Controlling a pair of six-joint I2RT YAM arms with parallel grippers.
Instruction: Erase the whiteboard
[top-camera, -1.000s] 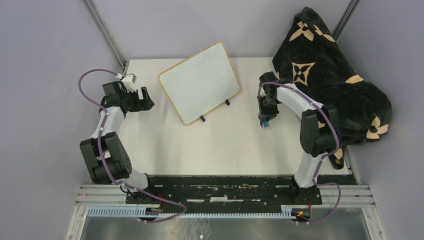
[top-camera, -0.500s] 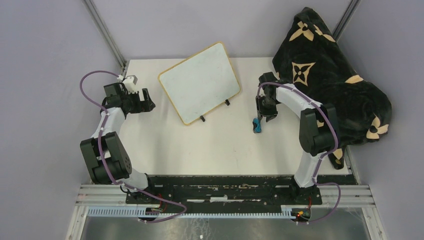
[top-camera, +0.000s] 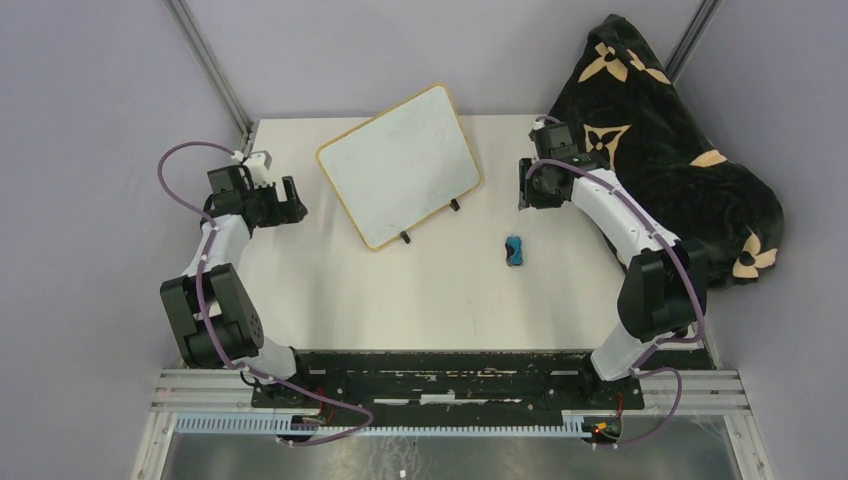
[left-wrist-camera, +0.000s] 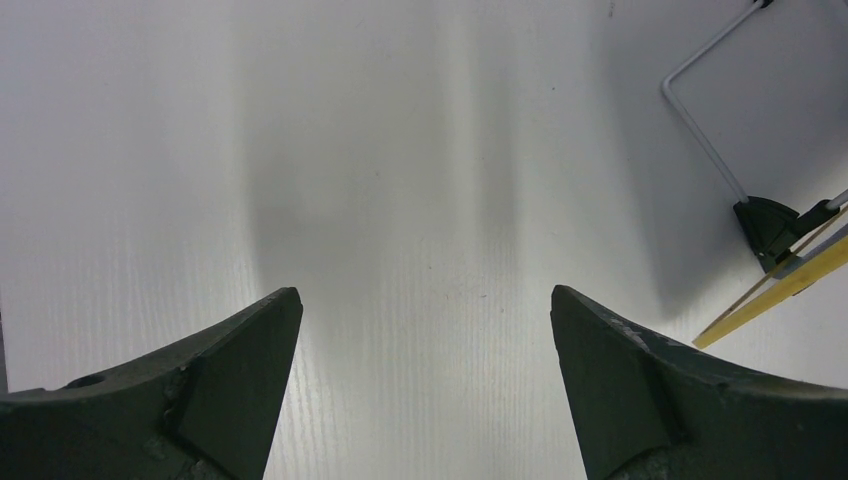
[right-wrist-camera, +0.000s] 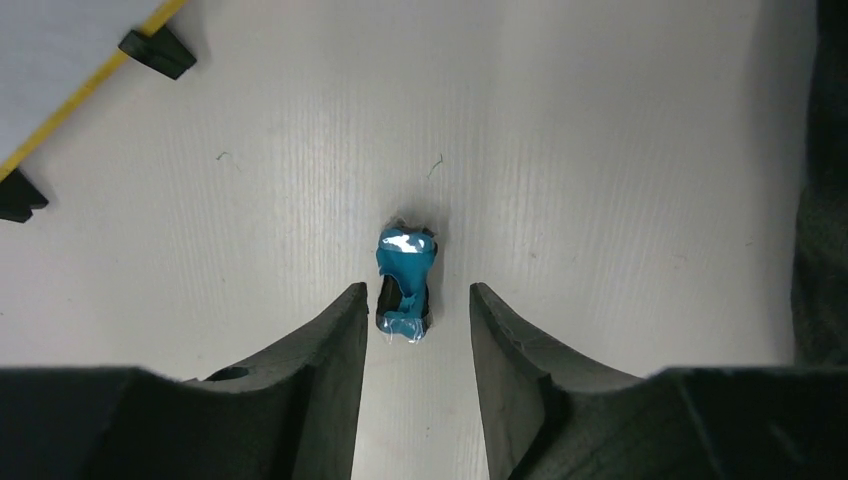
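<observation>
Right tool (top-camera: 524, 190) parted, empty — eraser (top-camera: 514, 250) on the desk (top-camera: 440, 290) ahead of its gap, long axis in line with it. Whiteboard (top-camera: 400, 175) lies to its left; left tool (top-camera: 296, 200) gaping, empty.

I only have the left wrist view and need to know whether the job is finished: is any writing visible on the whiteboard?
Observer: From the top view the whiteboard looks blank; I see no marks.
Operator: Where is the wiping tool?
Observer: A small blue object lies on the table, apart from the board's near right corner.
Operator: Is the right gripper holding it?
Observer: No. The right gripper hovers apart from it, jaws open and empty.
</observation>
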